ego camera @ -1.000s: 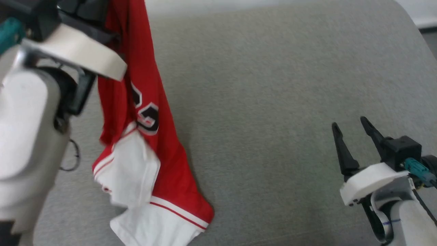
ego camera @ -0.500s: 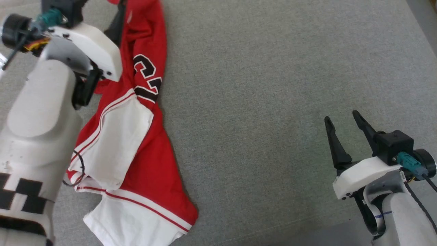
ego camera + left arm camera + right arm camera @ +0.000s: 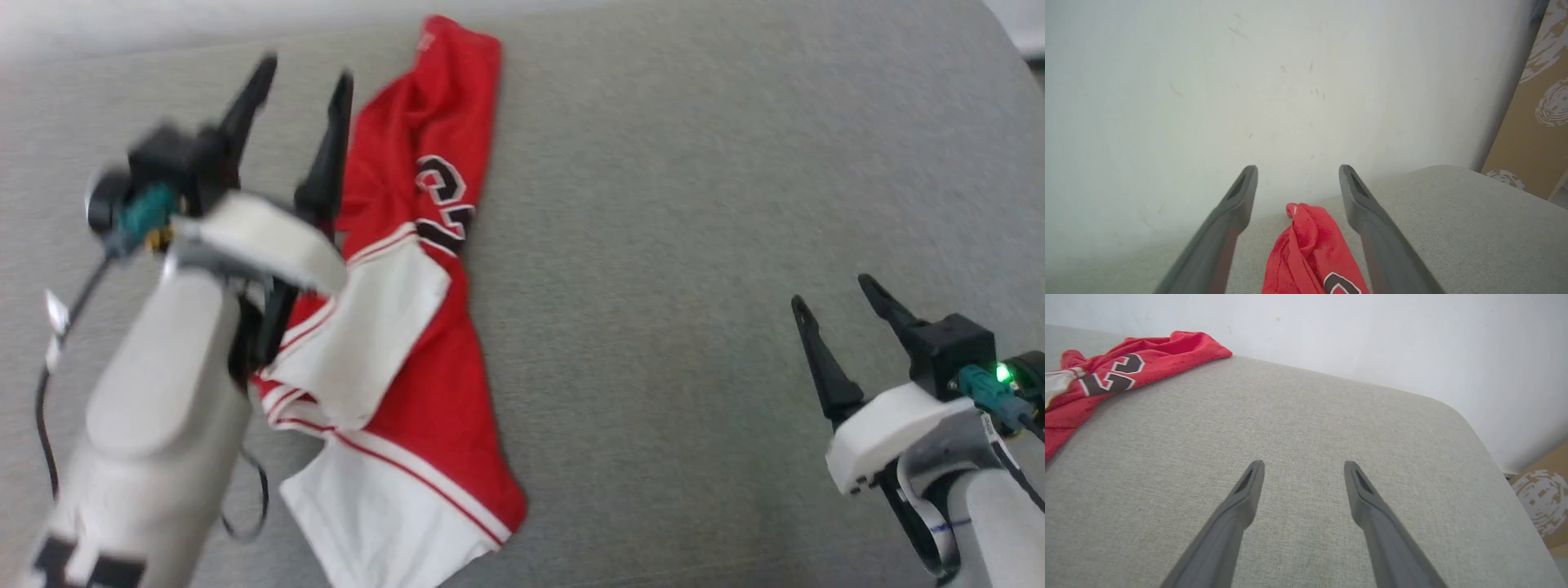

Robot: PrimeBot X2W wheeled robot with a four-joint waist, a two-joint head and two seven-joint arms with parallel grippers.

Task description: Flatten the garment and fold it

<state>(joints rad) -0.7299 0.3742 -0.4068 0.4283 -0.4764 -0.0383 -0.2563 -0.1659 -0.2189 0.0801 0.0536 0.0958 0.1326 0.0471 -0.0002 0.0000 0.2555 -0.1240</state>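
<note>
Stage: judged early | red T-shirt [image 3: 424,327] is seen bunched lengthwise toward the far-left edge of the grey upholstered surface [image 3: 694,204] | left end effector [image 3: 306,69] spread wide, empty, just beside it | right end effector [image 3: 833,290] spread wide, empty, well apart | flattening and folding judged outstanding

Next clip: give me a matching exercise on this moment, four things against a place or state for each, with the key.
Things
1. left pincer
2. right pincer
3. garment
4. grey cushion

Places or states
A. open and empty, over bare fabric well away from the red cloth
B. lies underneath and carries the red cloth
C. open and empty, at the red cloth's left edge in the head view
D. crumpled into a long strip, a white sleeve folded on top

Pairs: 1-C, 2-A, 3-D, 4-B
</note>
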